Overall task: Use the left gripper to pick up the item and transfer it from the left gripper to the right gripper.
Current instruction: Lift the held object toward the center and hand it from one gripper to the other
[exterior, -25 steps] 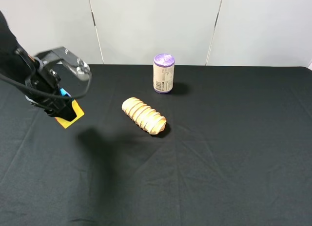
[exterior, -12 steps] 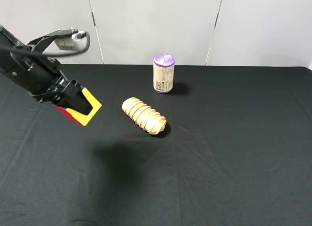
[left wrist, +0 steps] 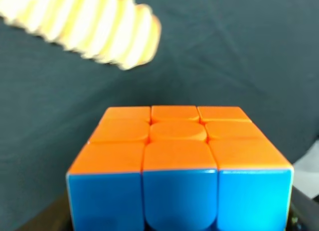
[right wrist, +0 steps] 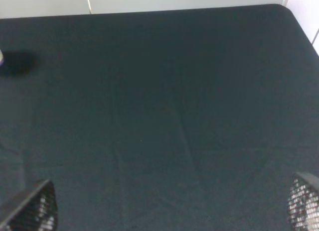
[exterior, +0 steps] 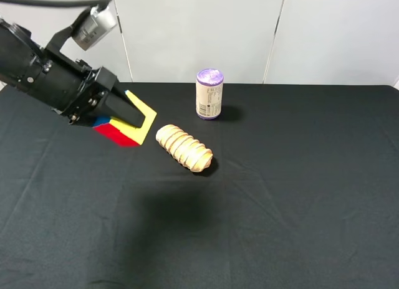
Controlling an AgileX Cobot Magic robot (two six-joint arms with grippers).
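The puzzle cube (exterior: 132,125) hangs above the left part of the black table, showing yellow, red and blue faces. My left gripper (exterior: 122,115) is shut on it, its black fingers clamping the cube from the left. In the left wrist view the cube (left wrist: 177,161) fills the lower frame with orange and blue faces. My right gripper (right wrist: 167,211) is open and empty over bare cloth, with only its two fingertips (right wrist: 31,210) showing. The right arm is out of the exterior view.
A ribbed tan roll (exterior: 184,148) lies just right of the held cube and also shows blurred in the left wrist view (left wrist: 84,24). A purple-lidded can (exterior: 209,93) stands behind it near the white back wall. Black cloth (exterior: 299,189) covers the table.
My left gripper has risen and swung to the right with the cube, from the table's left edge to close beside the tan roll. The roll and can have not moved.
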